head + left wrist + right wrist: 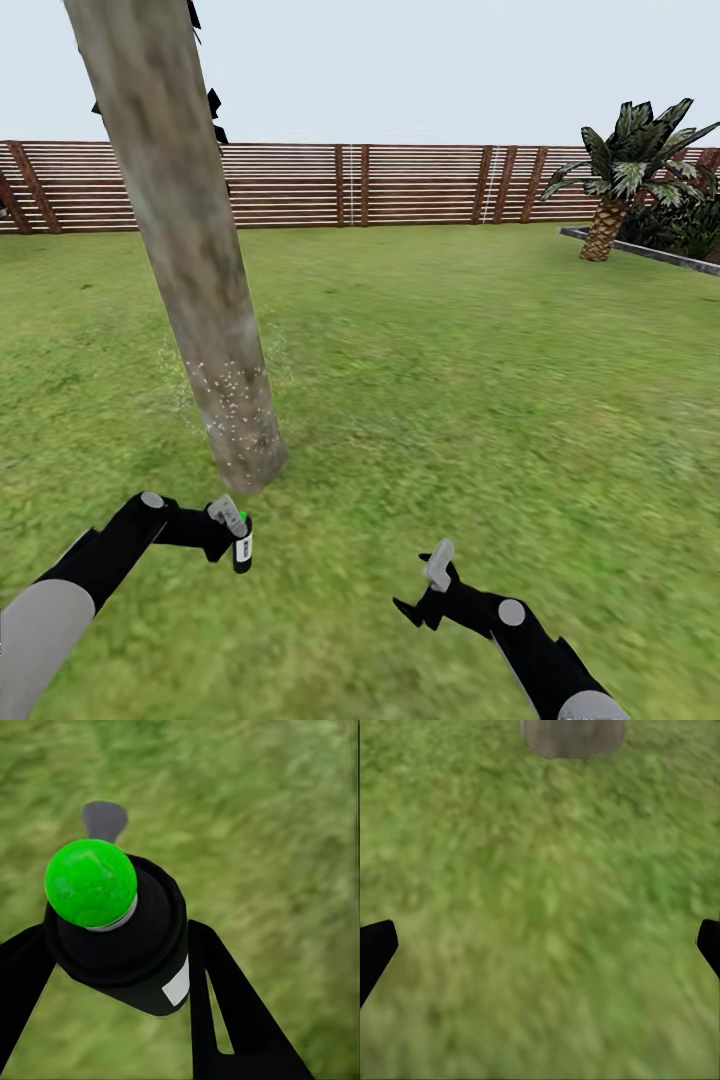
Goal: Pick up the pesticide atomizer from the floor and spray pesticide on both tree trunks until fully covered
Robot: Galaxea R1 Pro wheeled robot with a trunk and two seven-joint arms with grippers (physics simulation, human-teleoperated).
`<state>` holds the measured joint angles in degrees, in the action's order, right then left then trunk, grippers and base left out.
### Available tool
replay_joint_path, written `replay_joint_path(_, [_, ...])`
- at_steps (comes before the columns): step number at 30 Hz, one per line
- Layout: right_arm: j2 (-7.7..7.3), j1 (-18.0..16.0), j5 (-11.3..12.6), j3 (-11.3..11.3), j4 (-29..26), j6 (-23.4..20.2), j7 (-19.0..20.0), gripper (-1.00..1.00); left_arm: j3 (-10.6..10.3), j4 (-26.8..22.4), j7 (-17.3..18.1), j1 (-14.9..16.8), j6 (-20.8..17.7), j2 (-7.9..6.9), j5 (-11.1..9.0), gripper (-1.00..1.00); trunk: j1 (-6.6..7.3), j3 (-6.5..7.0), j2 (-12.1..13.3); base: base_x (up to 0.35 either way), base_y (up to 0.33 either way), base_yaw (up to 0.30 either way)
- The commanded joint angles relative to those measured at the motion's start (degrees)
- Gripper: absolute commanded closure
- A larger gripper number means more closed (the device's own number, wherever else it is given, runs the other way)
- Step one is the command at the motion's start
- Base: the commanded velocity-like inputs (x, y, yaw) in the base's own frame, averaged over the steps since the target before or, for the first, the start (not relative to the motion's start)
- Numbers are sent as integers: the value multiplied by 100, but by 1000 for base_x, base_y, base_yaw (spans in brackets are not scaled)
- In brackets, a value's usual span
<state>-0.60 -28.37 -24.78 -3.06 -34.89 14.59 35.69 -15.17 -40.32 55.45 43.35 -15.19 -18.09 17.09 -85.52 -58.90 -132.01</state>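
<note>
White specks (232, 385) dot only the trunk's (190, 250) lower part, so we should sweep the nozzle higher and around it. Our left gripper (232, 528), arm low and reaching forward, clamps the green-capped bottle (120, 930) just beside the trunk's foot; the right gripper (432, 585) hangs wide open, empty over grass (480, 380).

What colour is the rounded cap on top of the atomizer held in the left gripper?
Bright green, on the black cylindrical atomizer bottle; its rounded cap shows best in the left wrist view.
</note>
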Motion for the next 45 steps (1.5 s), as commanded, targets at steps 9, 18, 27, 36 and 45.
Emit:
replay_joint_path(9, [51, -2, -15, -19, -167, 9, 1008, 100, -857, 32, 18, -2, 1, 11, -4, 100, 0, 0, 0, 0, 0, 0])
replay_joint_path(18, [216, -2, -11, -805, -579, 6, 1144, 100, -1353, 64, 19, -2, 7, 239, -6, 100, 0, 0, 0, 0, 0, 0])
replay_joint_path(27, [447, -2, -10, -859, -688, 9, 1142, 100, -2136, 76, 19, -7, 19, 657, -5, 100, 0, 0, 0, 0, 0, 0])
replay_joint_path(36, [447, -2, -10, -854, -693, 17, 1142, 100, -2653, 77, 18, -10, 34, 859, -20, 100, 0, 0, 0, 0, 0, 0])
replay_joint_path(45, [447, -2, -10, -854, -695, 11, 1139, 100, -2705, 155, 27, -10, 395, 1096, -31, 100, 0, 0, 0, 0, 0, 0])
